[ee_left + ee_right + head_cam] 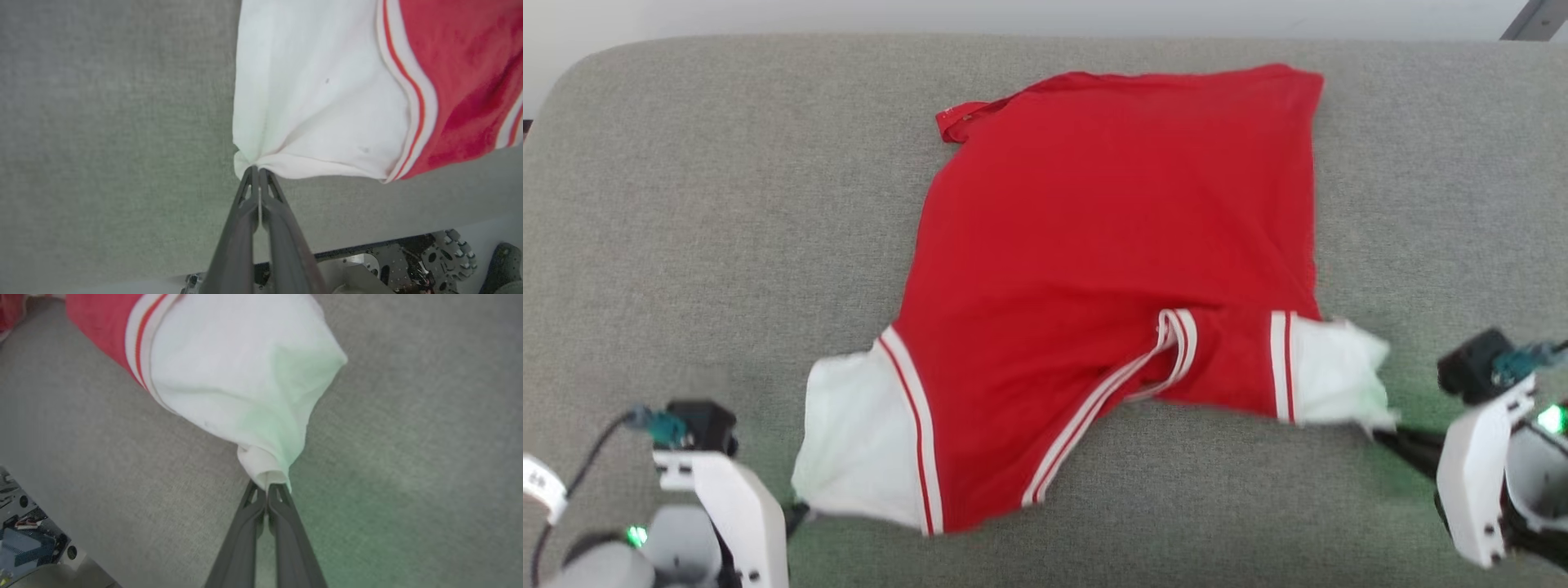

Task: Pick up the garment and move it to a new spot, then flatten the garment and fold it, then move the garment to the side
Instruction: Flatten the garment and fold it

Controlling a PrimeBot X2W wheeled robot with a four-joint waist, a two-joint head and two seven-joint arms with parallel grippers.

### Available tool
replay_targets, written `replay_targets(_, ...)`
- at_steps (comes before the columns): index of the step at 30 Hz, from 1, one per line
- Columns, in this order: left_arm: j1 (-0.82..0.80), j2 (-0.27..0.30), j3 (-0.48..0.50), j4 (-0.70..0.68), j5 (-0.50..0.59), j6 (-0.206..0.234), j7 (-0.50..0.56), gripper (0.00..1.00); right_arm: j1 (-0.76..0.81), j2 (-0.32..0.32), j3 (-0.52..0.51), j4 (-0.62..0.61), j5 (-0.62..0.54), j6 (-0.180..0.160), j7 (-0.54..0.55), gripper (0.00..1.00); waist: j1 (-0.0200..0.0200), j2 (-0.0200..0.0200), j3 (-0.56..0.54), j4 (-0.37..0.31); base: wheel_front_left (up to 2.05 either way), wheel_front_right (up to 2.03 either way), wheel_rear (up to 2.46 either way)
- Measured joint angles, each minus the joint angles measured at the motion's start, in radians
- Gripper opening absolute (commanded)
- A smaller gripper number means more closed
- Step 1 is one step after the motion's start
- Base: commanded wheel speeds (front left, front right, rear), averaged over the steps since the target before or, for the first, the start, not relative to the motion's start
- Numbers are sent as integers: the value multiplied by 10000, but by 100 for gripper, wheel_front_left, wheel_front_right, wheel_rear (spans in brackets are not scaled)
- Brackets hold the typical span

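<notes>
- Lying across the middle of the grey bench [686, 204]: the garment [1111, 229], plain red side up. The hem is toward the far edge; the sleeves and striped neck trim [1111, 384] are toward the near edge.
- Hem corner [953, 122] at the far left is turned over on itself.
- Left gripper [259, 171]: fingers pressed together, pinching the near corner of the white left sleeve [858, 441]. The cloth puckers to a point at the tips.
- Right gripper [267, 488]: fingers likewise closed, nipping the rolled cuff of the right sleeve [1335, 371].
- Left sleeve is spread fairly flat close to the near edge. Right sleeve is bunched into a cone that narrows toward the gripper.
- Green wrist light [1550, 418] tints the right sleeve and the bench beside it.
- Red body is mostly smooth, with soft creases near the neck.
</notes>
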Motion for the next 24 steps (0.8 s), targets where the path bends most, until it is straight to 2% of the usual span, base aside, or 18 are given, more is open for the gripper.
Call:
replay_targets(6,735,-111,-219,-113,-222,267,-2,0,1050,-280,-219,-656,422,0,884,0,0,0,45,15,0,0,0)
replay_targets(14,934,-416,-130,-107,-449,255,-370,0,1612,-232,-857,-959,441,2,1022,2,0,0,301,65,0,0,0)
replay_targets(16,935,-489,-73,-94,-449,215,-522,0,1670,-140,-1122,-1035,255,12,1011,89,0,0,386,78,0,0,0)
replay_targets(17,934,-514,-63,-98,-449,169,-539,0,1724,-94,-1312,-1091,222,19,1011,100,0,0,427,90,0,0,0)
replay_targets(24,881,-604,25,-96,-443,61,-711,0,1714,522,-3428,-2132,-472,-2,1005,100,1,0,625,147,0,0,0)
